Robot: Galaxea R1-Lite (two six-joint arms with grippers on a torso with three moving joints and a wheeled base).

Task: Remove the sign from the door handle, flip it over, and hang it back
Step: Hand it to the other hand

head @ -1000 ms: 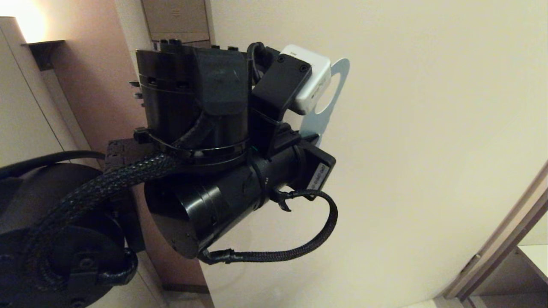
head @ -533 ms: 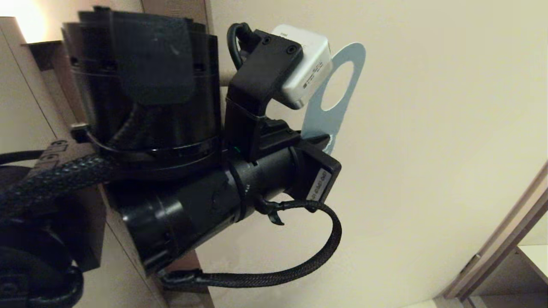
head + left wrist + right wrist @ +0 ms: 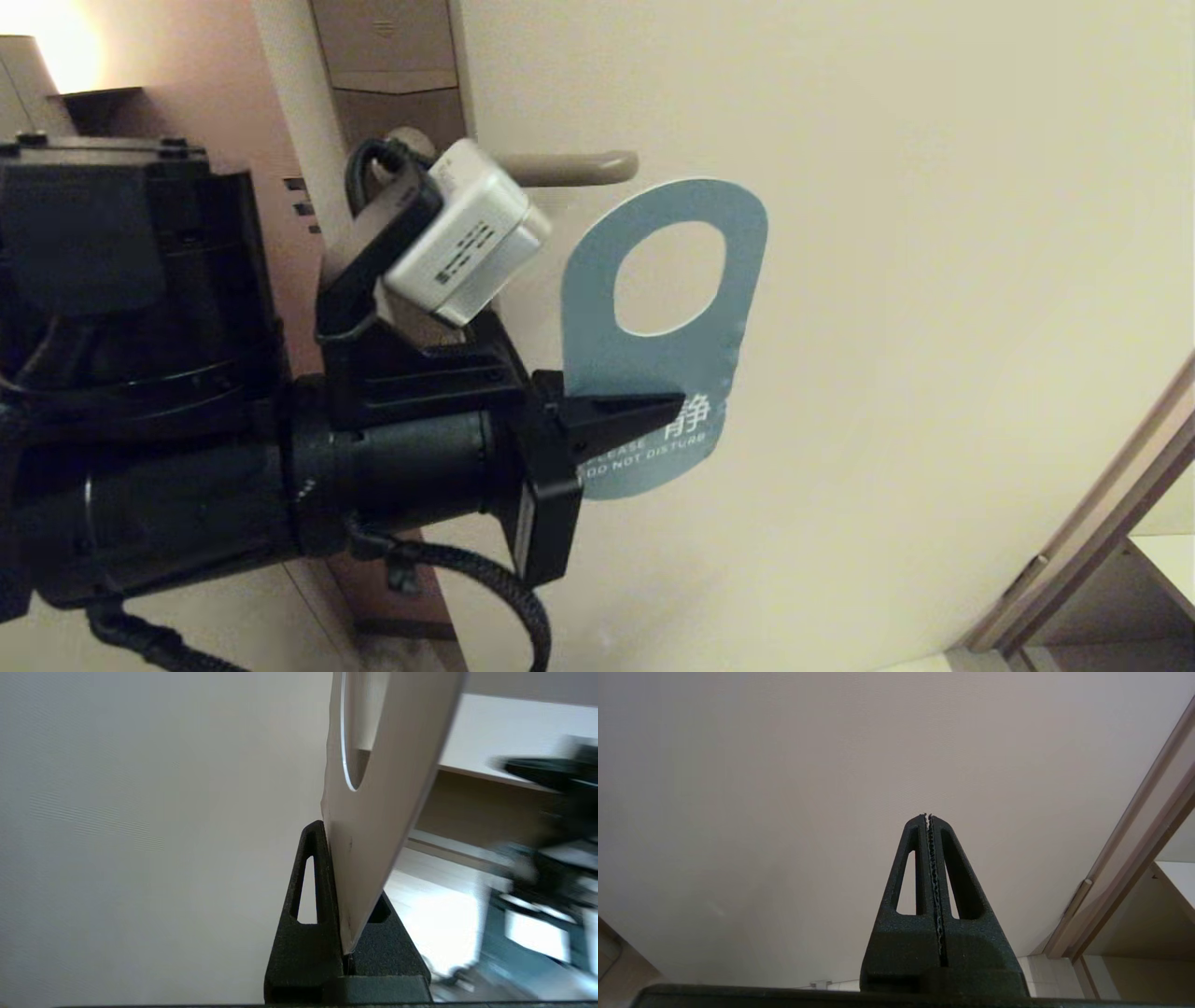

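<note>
Warm, dim indoor lighting prevailed in the head view. A bright lamp glow (image 3: 51,42) at the upper left corner was blown out to near white and formed the evident light source. The door (image 3: 934,280) was evenly lit, fading darker toward its lower part. The black left arm (image 3: 187,448) lay mostly in shadow with little surface detail, while the blue sign (image 3: 667,359) stayed sharp, its lettering legible. In the left wrist view the sign (image 3: 373,812) appeared pale and sharp, but the background at the right edge was heavily smeared and streaked, with an overexposed floor patch (image 3: 434,914). The right wrist view was sharp and softly, uniformly lit.
</note>
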